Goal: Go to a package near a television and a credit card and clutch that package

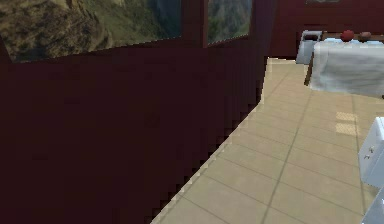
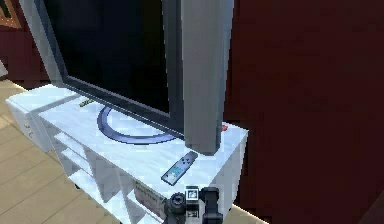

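Observation:
A large dark-screened television stands on a curved grey foot on a white stand against a dark red wall. A small yellowish flat thing lies on the stand top by the screen's lower edge. It may be the credit card. A grey remote lies near the stand's front right corner. A white boxy shape sits at the stand's left end. My gripper shows at the bottom edge, at the stand's front by a pale flat piece. I cannot tell whether it holds anything.
In the forward view a dark red wall with two landscape paintings runs along the left. Beige tile floor opens to the right. At the far right stands a table under a white cloth with red things on it. A white object is at the right edge.

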Available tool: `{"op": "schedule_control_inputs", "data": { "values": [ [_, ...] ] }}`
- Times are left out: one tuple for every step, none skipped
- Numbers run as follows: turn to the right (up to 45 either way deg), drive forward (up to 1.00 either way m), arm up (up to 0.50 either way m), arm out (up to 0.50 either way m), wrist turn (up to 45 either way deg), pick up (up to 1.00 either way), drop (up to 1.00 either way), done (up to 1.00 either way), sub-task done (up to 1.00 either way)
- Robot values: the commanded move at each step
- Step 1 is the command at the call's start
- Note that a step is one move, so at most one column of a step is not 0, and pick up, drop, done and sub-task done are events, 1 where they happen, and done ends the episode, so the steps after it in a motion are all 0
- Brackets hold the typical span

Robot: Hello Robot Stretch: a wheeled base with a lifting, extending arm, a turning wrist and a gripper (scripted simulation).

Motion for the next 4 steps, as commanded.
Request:
{"op": "schedule_control_inputs", "data": {
  "values": [
    [0.0,0.0,0.0,0.0,45.0,0.0,0.0,0.0,0.0],
    [0.0,0.0,0.0,0.0,45.0,0.0,0.0,0.0,0.0],
    [0.0,0.0,0.0,0.0,39.0,0.0,0.0,0.0,0.0],
    [0.0,0.0,-0.3,0.0,0.0,0.0,0.0,0.0,0.0]
  ]
}}
